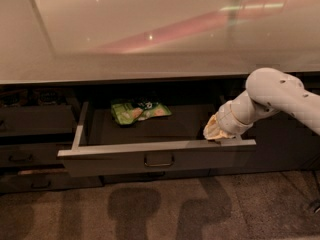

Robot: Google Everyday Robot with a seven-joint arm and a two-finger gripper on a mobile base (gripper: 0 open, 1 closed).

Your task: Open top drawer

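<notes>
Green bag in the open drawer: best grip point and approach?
Probably the green bag by its right end, coming down from the front: it lies flat near the back of the top drawer. The gripper sits at its right front corner.

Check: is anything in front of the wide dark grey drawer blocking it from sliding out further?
Nothing visible: only brown carpet lies before the wide dark grey drawer. The gripper sits at its right front corner; the green packet lies inside.
</notes>
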